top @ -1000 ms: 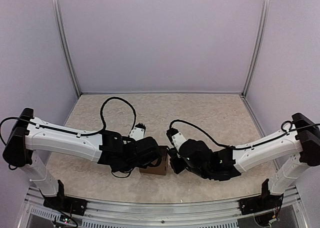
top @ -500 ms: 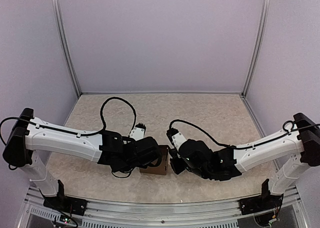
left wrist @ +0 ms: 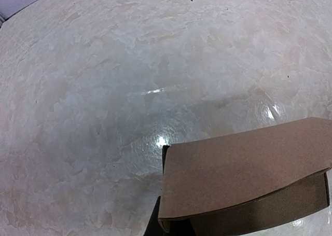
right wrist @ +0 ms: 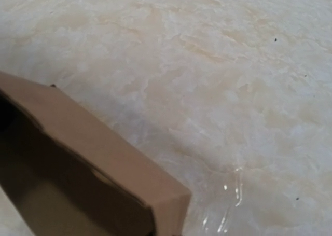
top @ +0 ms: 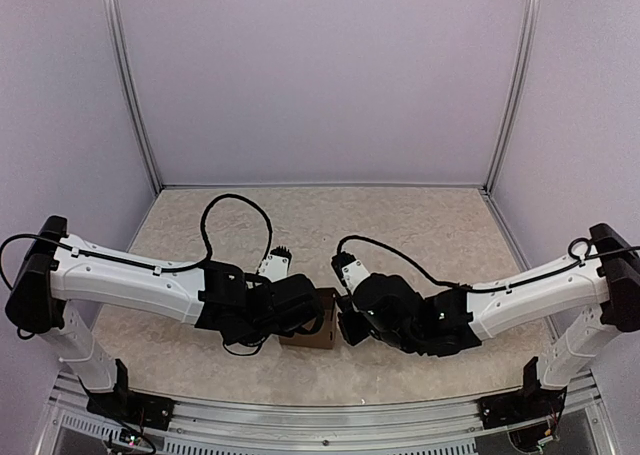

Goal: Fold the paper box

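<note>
Flanking paper box (top: 318, 331) — both jaws closed

Left end effector (top: 316, 317) and right end effector (top: 347, 327) both closed, facing each other.

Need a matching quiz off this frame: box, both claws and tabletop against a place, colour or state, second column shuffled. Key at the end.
Column A
1. paper box
2. left claw
3. right claw
4. table

Column B
a. shut, at the side of the box facing the left arm
b. beige, marbled surface
c. brown cardboard, sitting between the two claws
d. shut, at the side of the box facing the right arm

Pairs: 1-c, 2-a, 3-d, 4-b
</note>
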### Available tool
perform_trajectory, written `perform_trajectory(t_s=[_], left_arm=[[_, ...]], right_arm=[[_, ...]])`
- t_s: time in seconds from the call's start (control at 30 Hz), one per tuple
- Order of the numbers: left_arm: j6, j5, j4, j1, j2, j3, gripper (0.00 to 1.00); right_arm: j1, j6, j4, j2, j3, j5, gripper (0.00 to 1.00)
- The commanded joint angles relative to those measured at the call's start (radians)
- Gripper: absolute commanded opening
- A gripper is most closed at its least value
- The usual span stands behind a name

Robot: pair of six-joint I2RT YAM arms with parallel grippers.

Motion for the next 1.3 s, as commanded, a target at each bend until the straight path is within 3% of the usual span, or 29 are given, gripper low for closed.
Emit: perform_trajectory(t_s=[0.0,0.67,1.27], left_arm=[[-0.003,0.071,-0.018,-0.014,0.037,-0.023,0.0],[-0.007,0.048,-0.015,-0.031,0.052,-0.011,0.0],[-0.001,0.027,-0.025,-0.042,0.08,0.012,0.0]], right_arm=[[0.014,0.074,-0.017,-0.033,0.064,-0.079,0.0],[-0.009,0.293,-0.1,-0.014,0.147,-0.114,0.0],[-0.072,0.45,-0.009,0.011,0.11,-0.256,0.0]])
